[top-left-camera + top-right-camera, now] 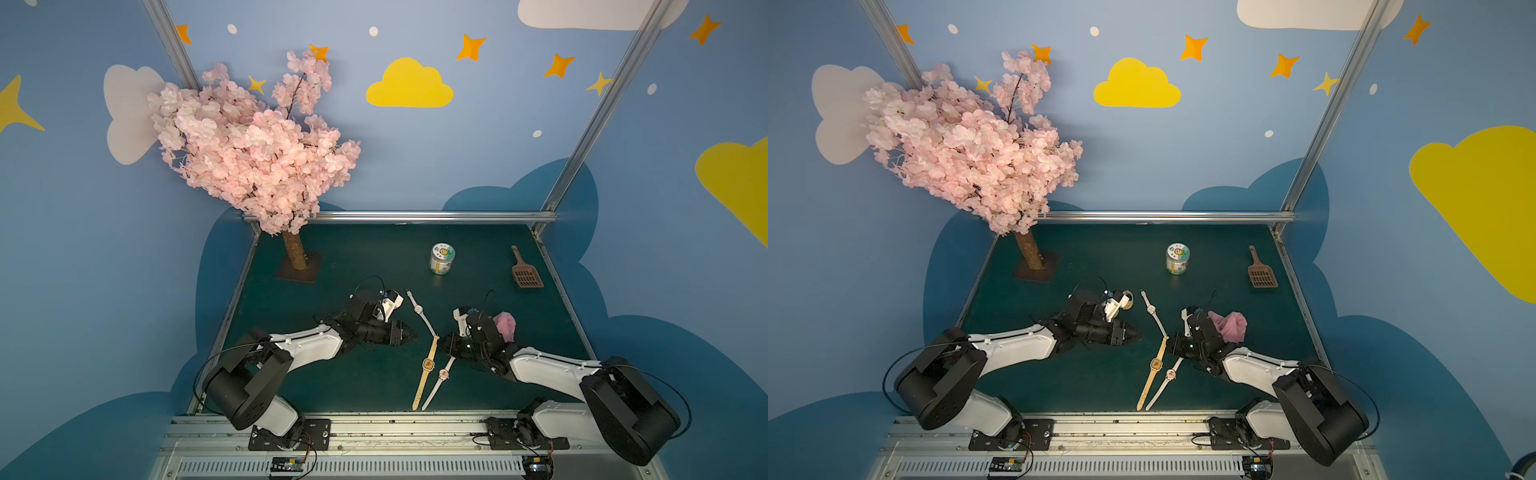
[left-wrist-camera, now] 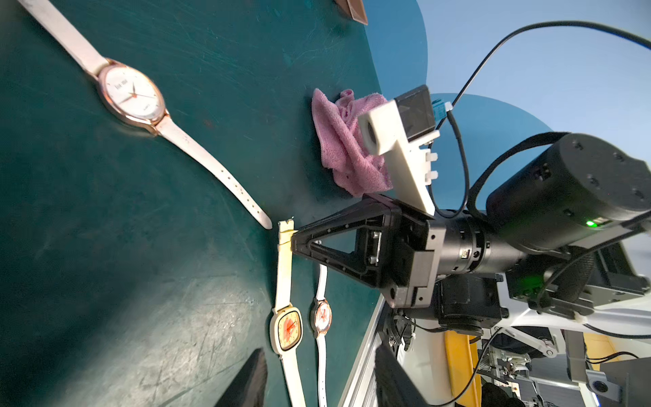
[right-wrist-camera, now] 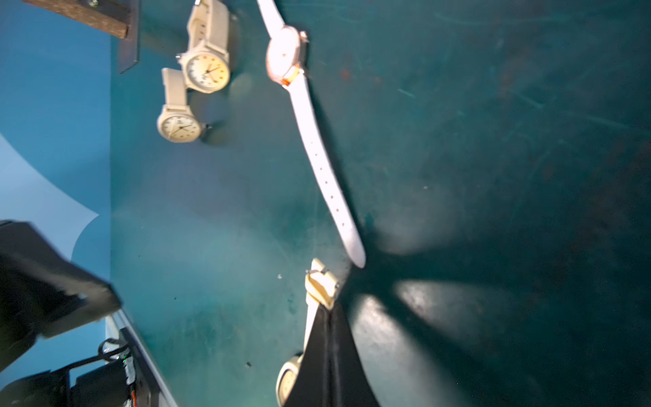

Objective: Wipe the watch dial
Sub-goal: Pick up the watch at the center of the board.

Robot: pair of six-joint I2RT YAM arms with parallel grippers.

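The right gripper (image 2: 293, 242) is closed tight, its tips pinching the strap of the cream watch (image 1: 428, 364) near the buckle end; that watch lies on the green table (image 1: 332, 386) towards the middle front, square dial facing up, just beside a smaller white watch (image 1: 444, 374); a third watch (image 1: 418, 308) lies farther back, its strap tip near the cream buckle; the left gripper (image 1: 412, 335) points at them from the opposite side, fingers parted and holding nothing; the pink cloth (image 1: 505, 324) sits on the table beyond the right wrist, in neither gripper.
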